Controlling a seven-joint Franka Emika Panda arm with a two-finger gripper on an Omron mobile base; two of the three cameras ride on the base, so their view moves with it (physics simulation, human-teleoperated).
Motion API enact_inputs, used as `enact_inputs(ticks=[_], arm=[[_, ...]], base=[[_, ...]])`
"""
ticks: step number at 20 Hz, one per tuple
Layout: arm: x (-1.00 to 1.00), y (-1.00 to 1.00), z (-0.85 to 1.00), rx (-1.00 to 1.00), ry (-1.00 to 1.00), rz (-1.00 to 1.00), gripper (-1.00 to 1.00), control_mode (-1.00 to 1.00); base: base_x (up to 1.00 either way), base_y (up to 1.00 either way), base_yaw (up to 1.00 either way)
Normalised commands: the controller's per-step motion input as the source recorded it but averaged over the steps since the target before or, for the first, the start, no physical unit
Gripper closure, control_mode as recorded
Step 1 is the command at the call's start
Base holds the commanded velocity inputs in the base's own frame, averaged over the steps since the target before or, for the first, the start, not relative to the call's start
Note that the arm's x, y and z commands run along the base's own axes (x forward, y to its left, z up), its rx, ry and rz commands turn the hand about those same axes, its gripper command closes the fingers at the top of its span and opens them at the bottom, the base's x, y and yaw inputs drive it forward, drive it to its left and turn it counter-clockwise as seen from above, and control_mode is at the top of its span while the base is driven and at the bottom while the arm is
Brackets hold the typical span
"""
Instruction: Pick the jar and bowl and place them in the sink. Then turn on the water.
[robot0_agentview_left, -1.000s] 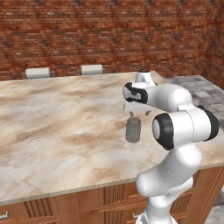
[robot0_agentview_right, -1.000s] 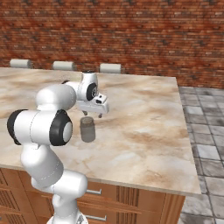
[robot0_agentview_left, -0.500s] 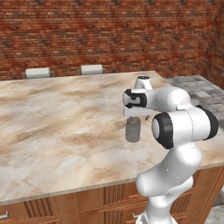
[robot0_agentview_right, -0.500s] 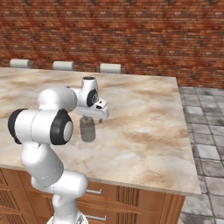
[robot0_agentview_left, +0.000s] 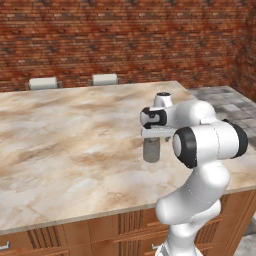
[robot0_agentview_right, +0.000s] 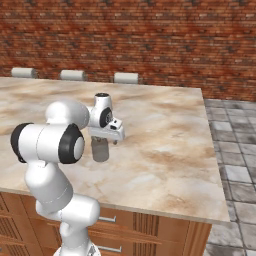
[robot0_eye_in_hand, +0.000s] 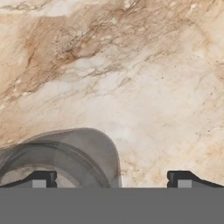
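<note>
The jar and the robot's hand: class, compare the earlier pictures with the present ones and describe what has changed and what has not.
The hand has come down from above the jar until it sits right over the jar's top. Its fingers are open; in the hand view the jar lies off toward the left finger, so nothing is gripped yet. The jar itself stands upright in the same spot on the marble counter.

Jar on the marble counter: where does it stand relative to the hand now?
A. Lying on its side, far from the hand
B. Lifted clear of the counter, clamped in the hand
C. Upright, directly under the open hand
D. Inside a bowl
C: the jar stands upright on the counter, with the open hand just above it.
</note>
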Motion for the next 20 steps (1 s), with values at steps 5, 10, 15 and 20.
enact_inputs(ticks=[5, 10, 15, 20], arm=[[0.0, 0.0, -0.15, 0.0, 0.0, 0.0, -1.0, -1.0], [0.0, 0.0, -0.06, 0.0, 0.0, 0.0, -1.0, -1.0], [0.0, 0.0, 0.0, 0.0, 0.0, 0.0, -1.0, -1.0], [0.0, 0.0, 0.0, 0.0, 0.0, 0.0, -1.0, -1.0]], base=[[0.0, 0.0, 0.0], [0.0, 0.0, 0.0], [0.0, 0.0, 0.0], [0.0, 0.0, 0.0]])
